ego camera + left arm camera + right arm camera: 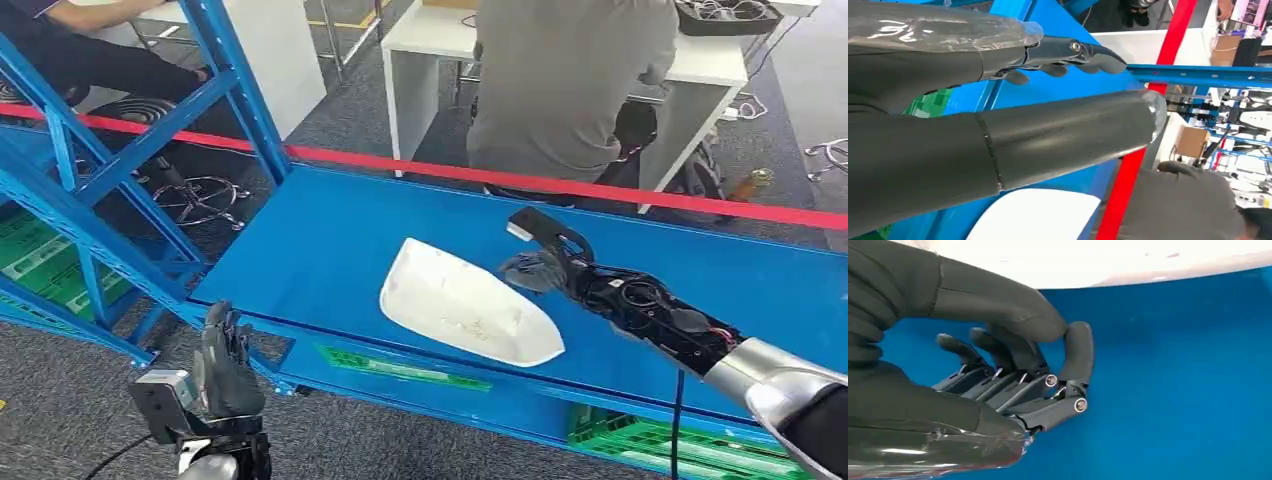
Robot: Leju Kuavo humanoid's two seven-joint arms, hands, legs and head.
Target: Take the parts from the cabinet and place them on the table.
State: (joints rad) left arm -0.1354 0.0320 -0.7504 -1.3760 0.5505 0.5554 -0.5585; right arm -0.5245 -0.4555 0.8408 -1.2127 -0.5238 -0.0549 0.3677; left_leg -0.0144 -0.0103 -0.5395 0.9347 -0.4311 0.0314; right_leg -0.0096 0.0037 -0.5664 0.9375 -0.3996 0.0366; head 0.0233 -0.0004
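A white, boat-shaped plastic shell [466, 313] lies on the blue shelf [330, 230], long axis slanting across it. The right hand [540, 265], fingers curled on nothing, sits at the shell's far end and nearer it; the left hand [225, 365] hangs spread below the shelf's edge.

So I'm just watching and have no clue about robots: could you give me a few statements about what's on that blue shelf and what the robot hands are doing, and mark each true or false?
1. A white part lies on the blue shelf. True.
2. The right robot hand has lifted the white part clear of the shelf. False: the part rests on the shelf, and the hand is beside its far edge with fingers curled in around nothing.
3. The left robot hand holds a green crate. False: it holds nothing, fingers extended, low in front of the shelf.
4. A red tape runs behind the shelf. True.
5. A person in a grey top stands beyond the tape. True.
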